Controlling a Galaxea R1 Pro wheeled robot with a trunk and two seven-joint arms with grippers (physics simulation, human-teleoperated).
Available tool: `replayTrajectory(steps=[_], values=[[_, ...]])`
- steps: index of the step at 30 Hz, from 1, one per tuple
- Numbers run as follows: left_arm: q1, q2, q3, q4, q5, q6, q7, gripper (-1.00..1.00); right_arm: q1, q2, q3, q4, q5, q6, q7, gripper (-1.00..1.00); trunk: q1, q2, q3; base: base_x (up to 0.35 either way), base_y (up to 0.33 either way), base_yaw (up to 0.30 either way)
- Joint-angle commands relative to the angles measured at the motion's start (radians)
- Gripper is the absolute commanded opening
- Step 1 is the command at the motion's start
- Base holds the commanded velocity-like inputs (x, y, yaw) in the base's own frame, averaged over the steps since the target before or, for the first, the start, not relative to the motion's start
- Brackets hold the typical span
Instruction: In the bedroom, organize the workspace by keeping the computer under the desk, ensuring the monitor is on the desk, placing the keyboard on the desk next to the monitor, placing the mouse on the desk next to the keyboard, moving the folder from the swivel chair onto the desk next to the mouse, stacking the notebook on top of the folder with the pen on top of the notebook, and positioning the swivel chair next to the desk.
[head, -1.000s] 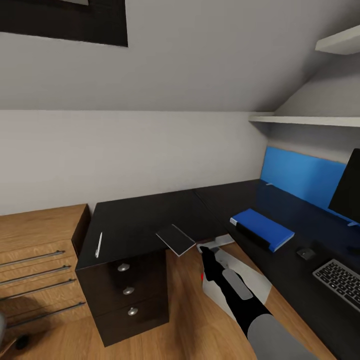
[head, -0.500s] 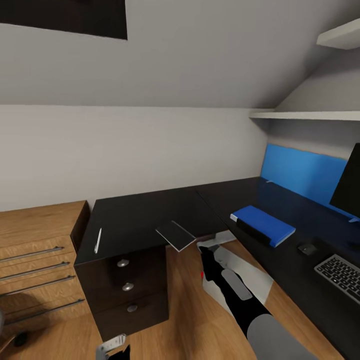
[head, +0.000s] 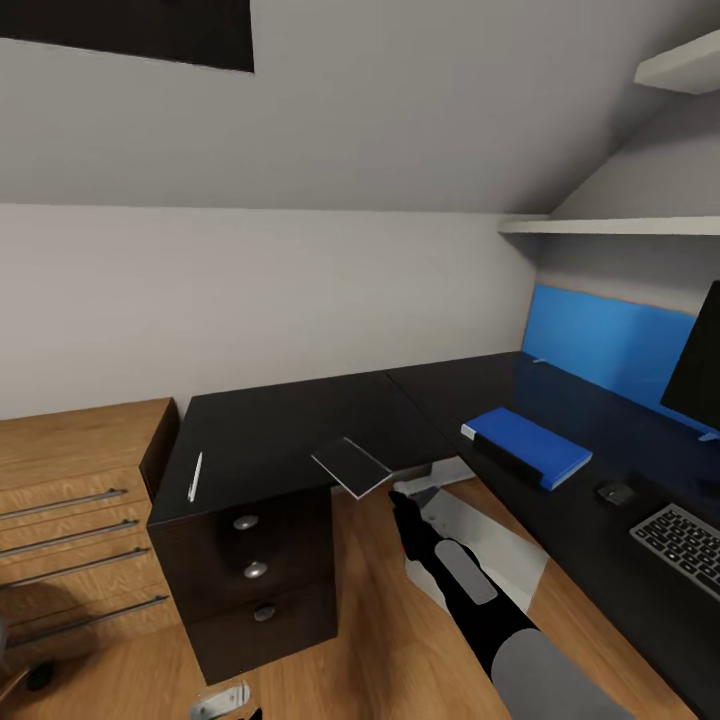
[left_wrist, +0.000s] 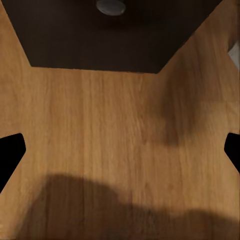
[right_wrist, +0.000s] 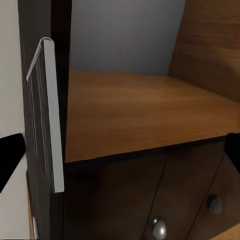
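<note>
The black desk (head: 280, 425) carries the thin white pen (head: 194, 477) at its left edge. The dark notebook (head: 350, 466) juts over the front edge above the drawer unit (head: 255, 570). The blue folder (head: 527, 448), small mouse (head: 613, 492), keyboard (head: 682, 535) and monitor (head: 702, 368) sit on the right wing. The grey computer (head: 495, 548) lies on the floor under my right arm. My right gripper (head: 398, 498) hangs open just below the notebook (right_wrist: 47, 125), which shows edge-on between its fingertips (right_wrist: 10, 156). My left gripper (head: 225, 700) is open low over the floor (left_wrist: 120, 150).
A light-wood drawer chest (head: 70, 500) stands left of the desk. A blue wall panel (head: 600, 350) and white shelves (head: 620, 232) are at the back right. The drawer unit's round knobs (right_wrist: 159, 227) face my right gripper; one knob (left_wrist: 111, 6) is ahead of my left.
My right gripper has risen slightly toward the notebook's overhanging corner. The left gripper has come into the head view's bottom edge. The view has shifted a little.
</note>
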Motion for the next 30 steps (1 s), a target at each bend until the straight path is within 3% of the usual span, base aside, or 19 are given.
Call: replayTrajectory(steps=[1, 8, 22, 30], values=[[-0.002, 0.001, -0.02, -0.002, 0.008, -0.009, 0.005, 1.0, -0.001, 0.0, 0.002, -0.002, -0.005, 0.001, -0.002, 1.0, 0.0, -0.001, -0.001, 0.0, 0.0, 0.0], [-0.001, 0.001, -0.079, -0.001, 0.005, -0.012, 0.01, 1.0, -0.001, 0.0, 0.004, -0.003, -0.008, 0.006, 0.011, 1.0, 0.0, -0.001, -0.001, 0.0, 0.0, 0.0], [-0.001, 0.0, -0.093, 0.001, 0.006, -0.013, 0.011, 1.0, -0.001, 0.002, 0.006, -0.003, -0.011, 0.005, 0.014, 1.0, 0.0, -0.001, -0.001, 0.0, 0.0, 0.004], [-0.001, -0.001, -0.095, 0.001, 0.006, -0.013, 0.011, 1.0, -0.001, 0.004, 0.007, 0.0, -0.012, 0.003, 0.013, 1.0, 0.0, -0.001, -0.001, 0.0, 0.0, 0.126]])
